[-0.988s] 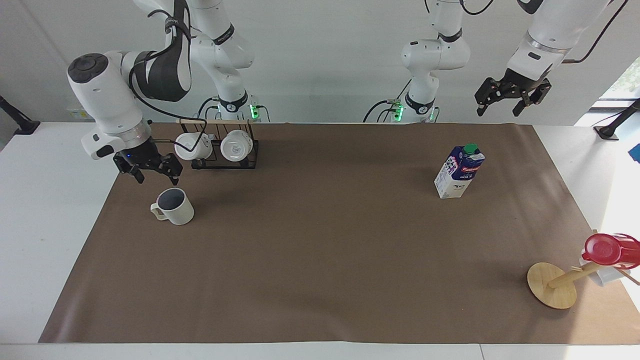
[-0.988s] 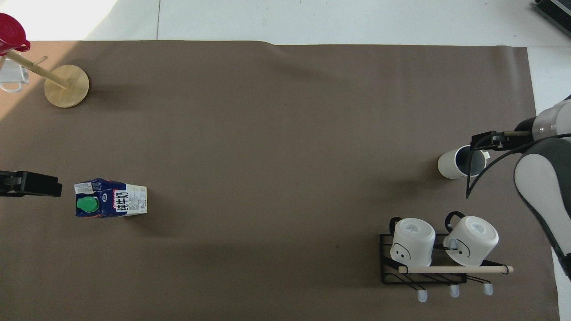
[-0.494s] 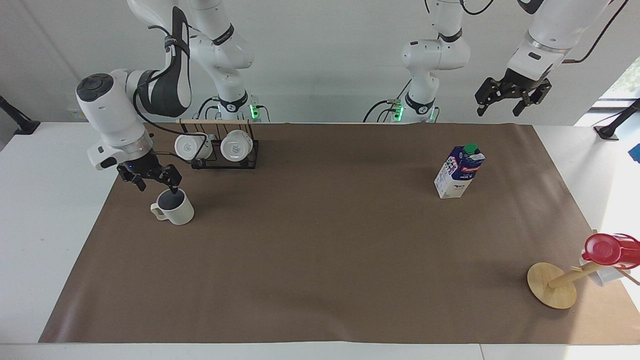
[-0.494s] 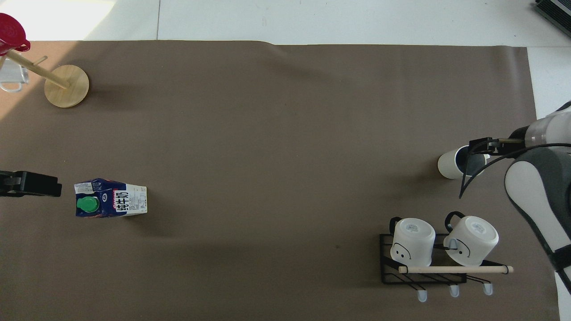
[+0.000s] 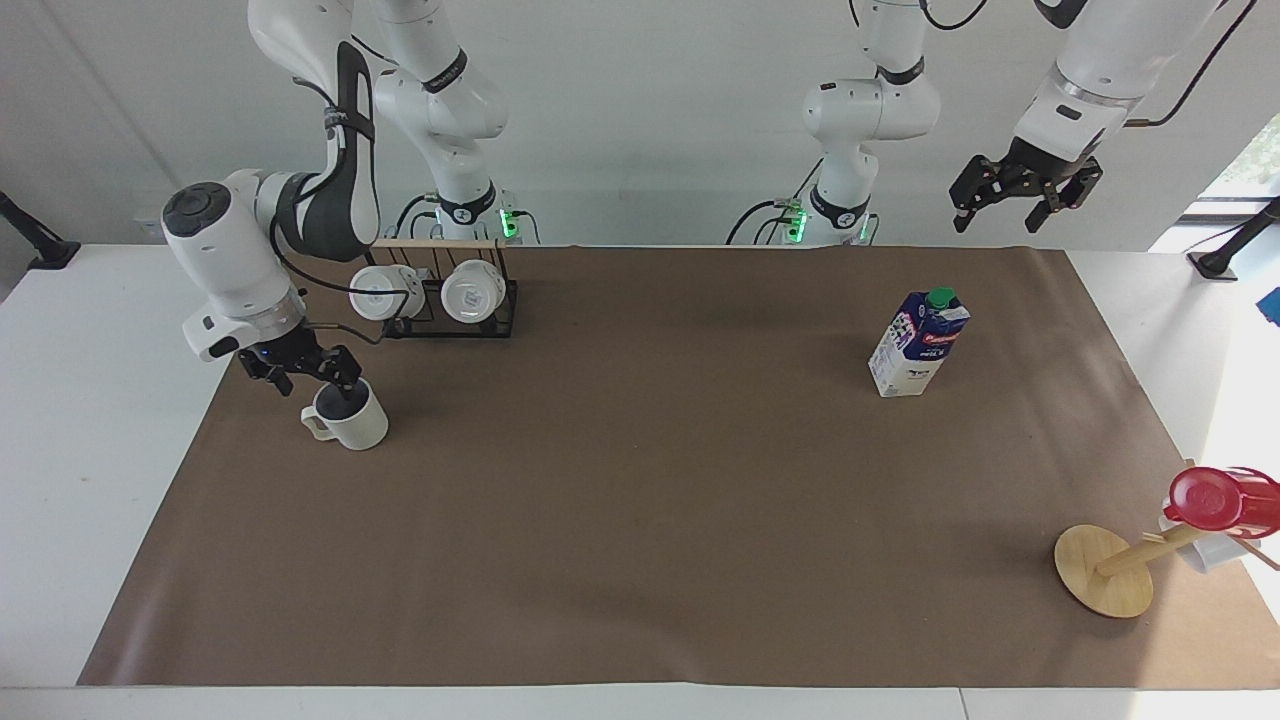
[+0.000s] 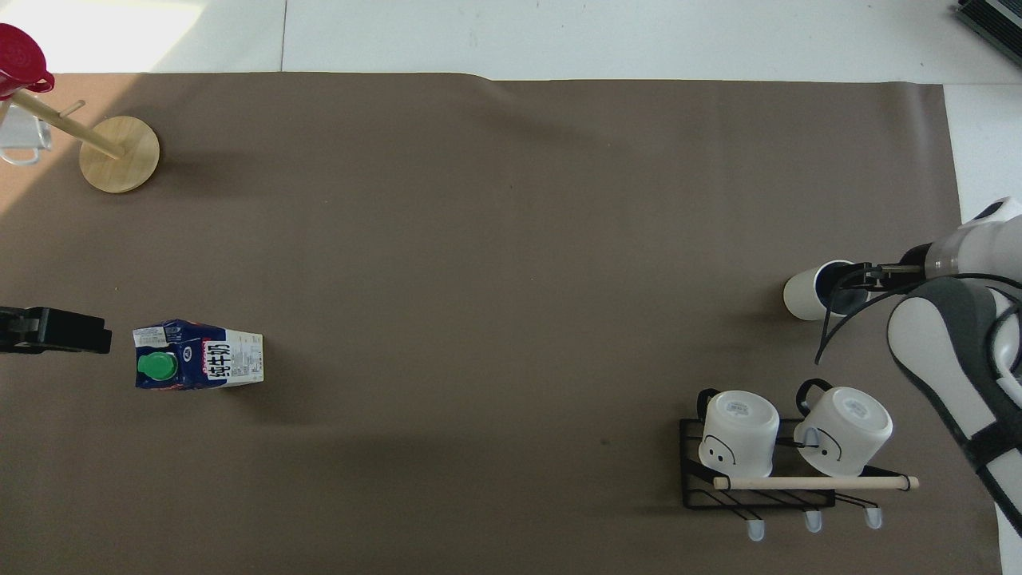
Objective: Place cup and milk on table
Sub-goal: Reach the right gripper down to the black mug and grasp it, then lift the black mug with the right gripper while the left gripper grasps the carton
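The cream-white cup [image 5: 352, 425] stands upright on the brown paper sheet [image 5: 650, 500] of the table [image 5: 100, 450], toward the right arm's end; it also shows in the overhead view [image 6: 802, 295]. My right gripper [image 5: 305, 378] is open and low at the cup's rim, one finger inside the mouth and the other outside it; in the overhead view the gripper [image 6: 858, 279] covers part of the cup's mouth. The milk [image 5: 918, 345] stands upright toward the left arm's end [image 6: 198, 366]. My left gripper [image 5: 1015, 205] [image 6: 100, 341] waits open, high in the air beside the milk.
A black wire rack [image 5: 440, 295] holding two glossy white mugs stands near the robots, beside the cup [image 6: 786, 447]. An upright wooden stand [image 5: 1105, 570] with a shiny red cup [image 5: 1215, 498] sits far from the robots at the left arm's end [image 6: 120, 152].
My right gripper has come down from above the cup to its rim, and one finger now reaches into the mouth. The cup, the milk and the left arm have not moved.
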Motion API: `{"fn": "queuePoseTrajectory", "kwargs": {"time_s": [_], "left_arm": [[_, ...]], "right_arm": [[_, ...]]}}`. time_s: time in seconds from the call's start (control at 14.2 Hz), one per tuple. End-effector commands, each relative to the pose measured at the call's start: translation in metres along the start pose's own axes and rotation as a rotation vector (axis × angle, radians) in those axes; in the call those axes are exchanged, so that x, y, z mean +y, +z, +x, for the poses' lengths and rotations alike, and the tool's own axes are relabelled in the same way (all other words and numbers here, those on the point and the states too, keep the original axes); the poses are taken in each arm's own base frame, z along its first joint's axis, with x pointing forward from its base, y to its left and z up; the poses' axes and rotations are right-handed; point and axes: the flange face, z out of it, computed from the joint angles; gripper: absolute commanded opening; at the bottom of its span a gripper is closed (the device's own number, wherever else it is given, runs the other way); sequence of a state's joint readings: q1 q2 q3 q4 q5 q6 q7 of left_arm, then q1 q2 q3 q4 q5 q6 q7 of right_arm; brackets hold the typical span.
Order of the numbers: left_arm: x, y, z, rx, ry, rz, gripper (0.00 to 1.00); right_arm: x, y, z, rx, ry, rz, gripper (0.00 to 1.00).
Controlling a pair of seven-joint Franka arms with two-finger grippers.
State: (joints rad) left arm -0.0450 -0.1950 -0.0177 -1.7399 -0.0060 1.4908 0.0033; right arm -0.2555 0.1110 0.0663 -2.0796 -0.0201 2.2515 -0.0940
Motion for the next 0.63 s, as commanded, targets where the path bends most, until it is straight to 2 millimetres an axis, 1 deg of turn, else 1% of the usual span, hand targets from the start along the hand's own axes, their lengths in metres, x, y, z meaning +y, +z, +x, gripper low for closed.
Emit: {"fn": "queuePoseTrajectory", "kwargs": {"time_s": [0.0,0.07,0.14,0.35,0.42,0.49,0.56], "left_arm": [[-0.002,0.012,-0.011,-0.001,-0.005,-0.009,1.0],[-0.003,0.019,-0.015,0.008,-0.004,-0.009,1.0],[-0.004,0.026,-0.018,0.019,-0.006,-0.009,1.0],[-0.004,0.048,-0.018,0.019,-0.002,-0.009,1.0],[-0.004,0.055,-0.016,0.027,-0.002,-0.008,1.0],[-0.004,0.064,-0.014,0.037,-0.001,-0.008,1.0],[-0.003,0.073,-0.012,0.045,0.001,-0.006,1.0]], "right_arm": [[0.004,0.013,0.0,0.014,-0.016,0.011,0.94],[0.005,0.02,0.001,0.016,-0.018,0.012,0.89],[0.01,0.019,0.001,0.017,-0.019,0.011,0.87],[0.011,0.021,-0.001,0.008,-0.027,0.012,0.66],[0.011,0.021,-0.001,0.007,-0.041,0.012,0.57],[0.011,0.021,-0.002,0.001,-0.042,0.013,0.45],[0.011,0.02,-0.002,-0.004,-0.041,0.014,0.29]]}}
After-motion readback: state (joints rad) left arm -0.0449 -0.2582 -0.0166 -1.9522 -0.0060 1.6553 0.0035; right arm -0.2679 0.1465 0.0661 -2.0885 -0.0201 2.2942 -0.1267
